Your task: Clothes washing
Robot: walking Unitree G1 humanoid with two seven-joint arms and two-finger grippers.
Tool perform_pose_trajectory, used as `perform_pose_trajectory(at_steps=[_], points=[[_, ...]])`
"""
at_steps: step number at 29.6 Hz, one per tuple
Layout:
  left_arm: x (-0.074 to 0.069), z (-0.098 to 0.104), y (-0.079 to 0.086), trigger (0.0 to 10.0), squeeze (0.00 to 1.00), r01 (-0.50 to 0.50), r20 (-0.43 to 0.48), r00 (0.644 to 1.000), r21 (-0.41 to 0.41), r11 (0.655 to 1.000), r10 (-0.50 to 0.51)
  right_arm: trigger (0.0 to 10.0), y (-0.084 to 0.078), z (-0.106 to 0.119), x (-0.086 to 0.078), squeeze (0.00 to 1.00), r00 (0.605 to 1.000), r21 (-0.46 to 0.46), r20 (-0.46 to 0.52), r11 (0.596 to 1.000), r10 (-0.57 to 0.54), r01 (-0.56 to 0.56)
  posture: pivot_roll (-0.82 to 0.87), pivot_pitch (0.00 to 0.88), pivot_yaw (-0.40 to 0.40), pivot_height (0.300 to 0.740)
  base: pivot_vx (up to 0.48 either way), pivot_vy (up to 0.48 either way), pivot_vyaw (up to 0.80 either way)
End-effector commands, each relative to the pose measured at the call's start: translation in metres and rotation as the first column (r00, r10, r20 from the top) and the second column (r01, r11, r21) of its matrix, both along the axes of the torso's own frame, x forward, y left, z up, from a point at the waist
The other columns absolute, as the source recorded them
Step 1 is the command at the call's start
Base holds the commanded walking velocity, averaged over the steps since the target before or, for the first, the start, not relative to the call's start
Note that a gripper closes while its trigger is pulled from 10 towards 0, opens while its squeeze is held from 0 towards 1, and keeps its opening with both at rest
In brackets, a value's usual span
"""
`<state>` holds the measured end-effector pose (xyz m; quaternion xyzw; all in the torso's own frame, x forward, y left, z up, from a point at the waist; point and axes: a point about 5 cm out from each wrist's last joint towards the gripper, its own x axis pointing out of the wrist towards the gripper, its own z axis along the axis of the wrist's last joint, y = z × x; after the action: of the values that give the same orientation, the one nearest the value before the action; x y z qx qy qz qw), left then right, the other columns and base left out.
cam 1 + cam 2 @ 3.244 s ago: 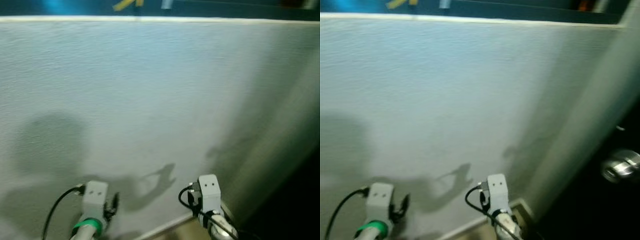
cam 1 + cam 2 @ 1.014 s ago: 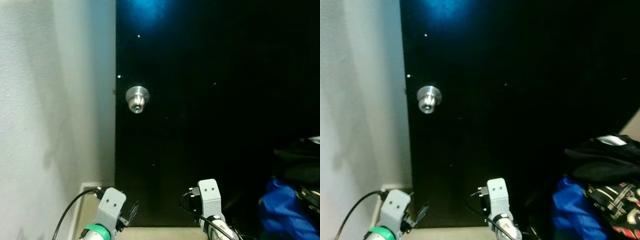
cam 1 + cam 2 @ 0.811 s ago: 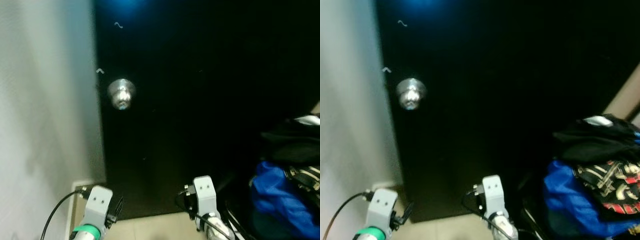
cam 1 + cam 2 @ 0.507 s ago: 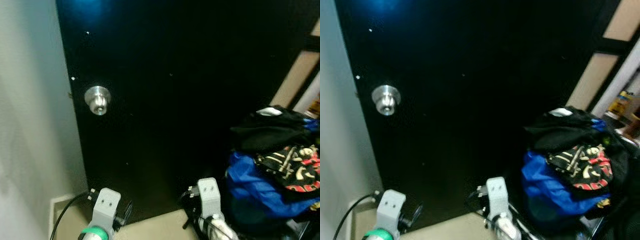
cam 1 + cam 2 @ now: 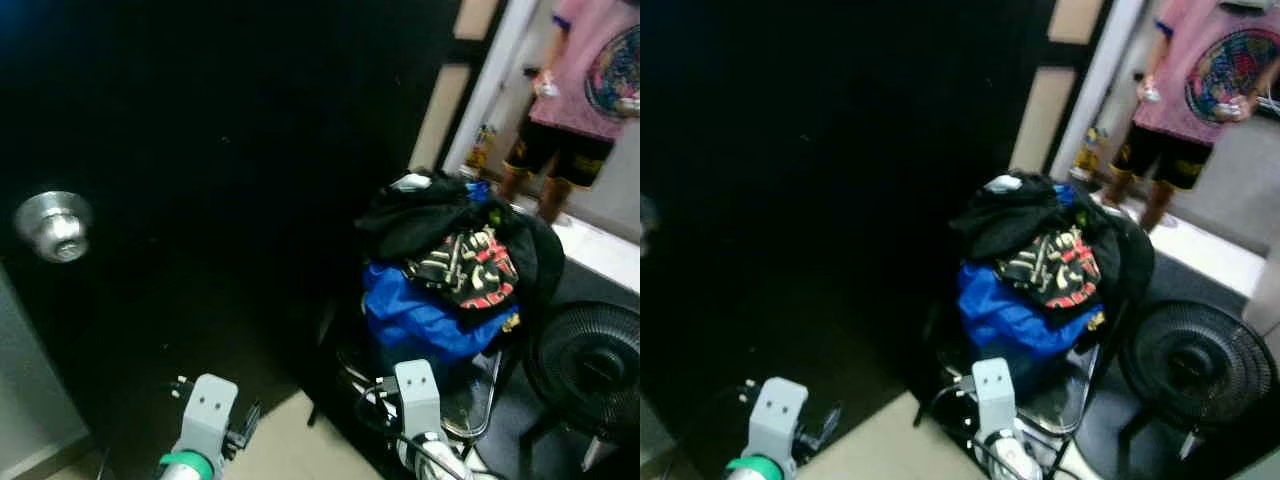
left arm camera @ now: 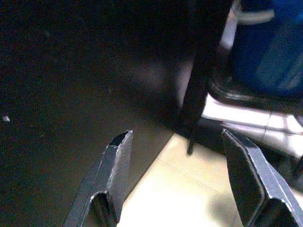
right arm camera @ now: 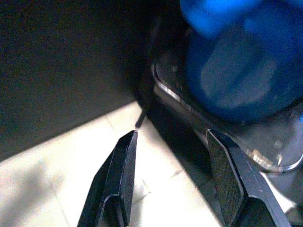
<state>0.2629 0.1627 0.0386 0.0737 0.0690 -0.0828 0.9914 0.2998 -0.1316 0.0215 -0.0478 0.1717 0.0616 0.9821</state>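
Observation:
A heap of clothes (image 5: pixel 445 265) lies on a chair (image 5: pixel 470 400) ahead and to the right: black garments on top, a black piece with a red and cream print (image 5: pixel 465 268), and a blue one (image 5: pixel 420 320) underneath. Both arms are held low in front of me. My left gripper (image 6: pixel 177 142) hangs open over the pale floor beside a dark chair leg (image 6: pixel 199 94), holding nothing. My right gripper (image 7: pixel 172 139) is open too, just short of the blue garment (image 7: pixel 232 71) and the chair's seat rim, touching neither.
A black door (image 5: pixel 220 130) with a silver knob (image 5: pixel 52 225) stands on the left. A black floor fan (image 5: pixel 590 368) stands right of the chair. A person in a pink shirt (image 5: pixel 590 70) stands at the back right. Pale floor tiles (image 5: pixel 290 445) lie below.
The camera has swung right: the white wall, then the door, slid off to the left, and the chair with clothes, the fan and the person came into view. Both grippers stayed low and open.

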Motion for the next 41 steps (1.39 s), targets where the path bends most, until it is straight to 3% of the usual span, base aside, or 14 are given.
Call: perform_pose_trajectory(at_steps=[1,19,30,37,41], points=[[-0.0021,-0.0042,-0.0061,10.0,0.0,0.013,-0.017,1.0,-0.009,1.0,-0.013,10.0,-0.0077,-0.0034,-0.0024,0.0,1.0,-0.015,-0.016,1.0,-0.02,0.019,0.01,0.049,-0.023,0.74,0.0,0.0,-0.8],[-0.0012,-0.0032,-0.0057,10.0,0.0,0.007,-0.015,1.0,-0.011,1.0,-0.008,10.0,-0.0083,-0.0032,-0.0021,0.0,1.0,-0.016,-0.017,1.0,-0.023,0.023,0.01,0.049,-0.023,0.74,0.0,0.0,-0.8],[-0.001,-0.0027,-0.0057,10.0,0.0,0.006,-0.013,1.0,-0.011,1.0,-0.006,10.0,-0.0081,-0.0024,-0.002,0.0,1.0,-0.013,-0.009,1.0,-0.022,0.021,0.01,0.05,-0.022,0.74,0.0,0.0,0.0],[-0.0008,-0.0029,-0.0052,10.0,0.0,0.0,-0.016,1.0,-0.015,1.0,0.0,10.0,-0.008,-0.0018,-0.0019,0.0,1.0,-0.009,-0.003,1.0,-0.023,0.023,0.01,0.049,-0.023,0.74,0.0,0.48,0.0],[-0.0007,-0.0021,-0.0054,10.0,0.0,0.001,-0.011,1.0,-0.017,1.0,-0.001,10.0,-0.008,-0.0012,-0.0016,0.0,1.0,-0.006,0.002,1.0,-0.023,0.023,0.01,0.04,-0.024,0.74,0.0,0.0,0.0]])
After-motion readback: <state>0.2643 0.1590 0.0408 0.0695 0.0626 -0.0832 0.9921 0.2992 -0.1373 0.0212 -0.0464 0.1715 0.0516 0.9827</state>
